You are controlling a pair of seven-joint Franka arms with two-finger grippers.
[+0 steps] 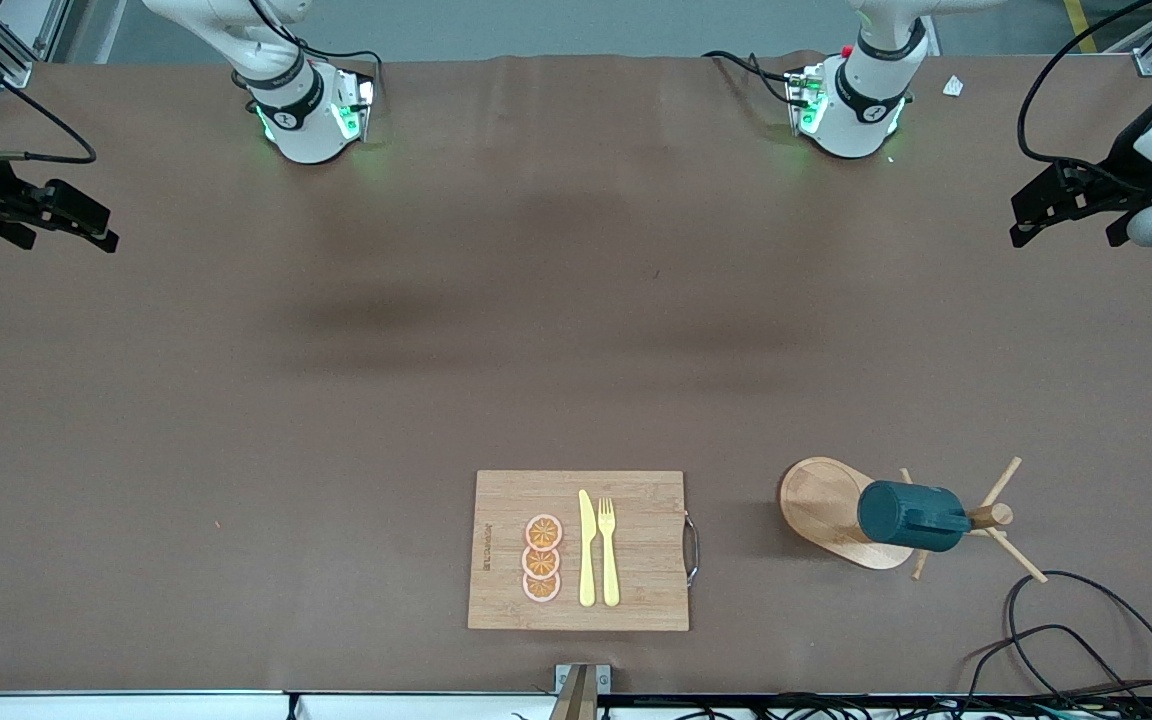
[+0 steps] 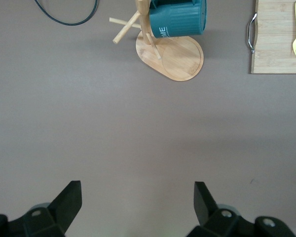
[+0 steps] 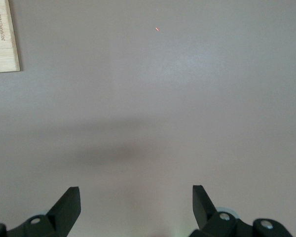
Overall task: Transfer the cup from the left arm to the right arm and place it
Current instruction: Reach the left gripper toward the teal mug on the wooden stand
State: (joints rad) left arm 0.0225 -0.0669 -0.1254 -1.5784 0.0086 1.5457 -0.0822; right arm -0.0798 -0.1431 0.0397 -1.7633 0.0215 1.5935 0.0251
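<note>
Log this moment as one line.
cup: hanging on wooden rack | left gripper: open, waiting | right gripper: open, waiting

The cup [image 1: 911, 516] hangs on its side on a peg of the mug stand [image 1: 988, 517], over the stand's base [image 1: 821, 505], close to the tabletop [image 1: 576, 330] edge nearest the front camera, toward the left arm's end. The cutting board [image 1: 636, 590] lies beside the stand, toward the right arm's end, near the middle of that same edge; on it the orange slices [image 1: 542, 558], the knife [image 1: 587, 548] and the fork [image 1: 608, 550] lie side by side, the fork closest to the stand. The left gripper [image 1: 1061, 205] and the right gripper [image 1: 61, 215] wait over the tabletop's two ends, near the edge with the bases
</note>
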